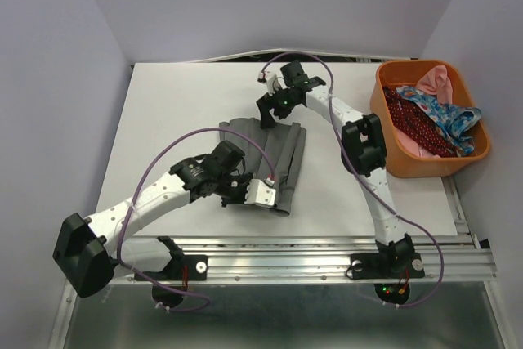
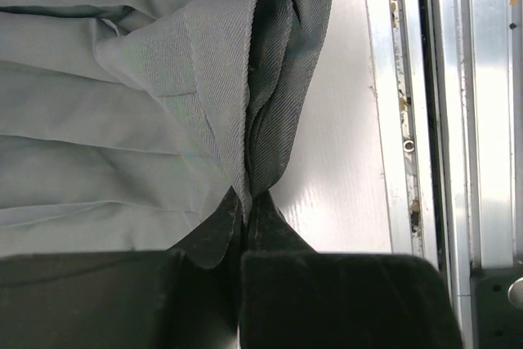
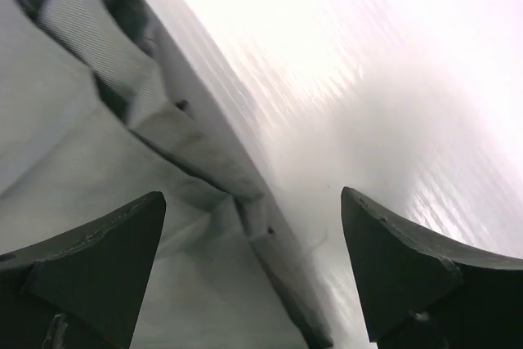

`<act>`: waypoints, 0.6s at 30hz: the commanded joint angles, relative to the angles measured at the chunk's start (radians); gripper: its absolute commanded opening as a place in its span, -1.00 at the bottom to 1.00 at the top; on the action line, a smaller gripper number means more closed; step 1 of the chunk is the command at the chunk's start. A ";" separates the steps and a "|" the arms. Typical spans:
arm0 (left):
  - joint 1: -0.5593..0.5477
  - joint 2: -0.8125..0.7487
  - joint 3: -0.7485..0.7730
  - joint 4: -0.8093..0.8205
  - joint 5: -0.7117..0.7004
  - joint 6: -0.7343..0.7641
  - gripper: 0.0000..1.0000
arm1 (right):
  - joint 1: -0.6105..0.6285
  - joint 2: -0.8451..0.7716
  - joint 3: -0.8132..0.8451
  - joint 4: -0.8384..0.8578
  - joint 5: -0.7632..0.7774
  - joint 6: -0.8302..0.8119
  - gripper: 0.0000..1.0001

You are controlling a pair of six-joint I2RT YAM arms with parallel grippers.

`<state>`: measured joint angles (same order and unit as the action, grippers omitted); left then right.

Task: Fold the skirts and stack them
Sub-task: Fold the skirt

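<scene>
The grey skirt (image 1: 282, 157) lies bunched in folds on the white table, between my two arms. My left gripper (image 1: 245, 194) is shut on its near edge; the left wrist view shows the grey cloth (image 2: 245, 104) pinched between the fingers and pulled up into a ridge. My right gripper (image 1: 268, 116) is open at the skirt's far edge; in the right wrist view its fingertips (image 3: 122, 234) straddle the grey hem (image 3: 188, 153) just above the table. The dark red dotted skirt (image 1: 413, 124) and the blue flowered skirt (image 1: 441, 116) lie in the orange basket (image 1: 425, 165).
The orange basket stands at the right of the table and also holds a pink cloth (image 1: 435, 82). A metal rail (image 1: 327, 255) runs along the near edge, also in the left wrist view (image 2: 482, 120). Walls close in on the left, back and right.
</scene>
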<state>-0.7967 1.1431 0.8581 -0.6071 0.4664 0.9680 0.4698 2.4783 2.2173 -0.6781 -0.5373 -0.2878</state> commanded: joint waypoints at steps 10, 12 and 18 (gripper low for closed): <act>-0.006 0.044 0.125 -0.115 0.112 -0.038 -1.00 | -0.027 0.013 -0.180 0.061 -0.160 0.018 0.36; -0.006 0.052 0.151 -0.118 0.121 -0.052 -1.00 | -0.017 -0.001 -0.223 0.060 -0.219 0.009 0.33; 0.040 0.131 0.277 -0.175 0.162 -0.069 -1.00 | 0.013 -0.019 -0.363 0.057 -0.317 -0.016 0.13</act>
<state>-0.7853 1.2381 1.0336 -0.7345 0.5545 0.9215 0.4427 2.4321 1.9583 -0.5186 -0.8059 -0.2798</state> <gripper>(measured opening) 0.052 0.601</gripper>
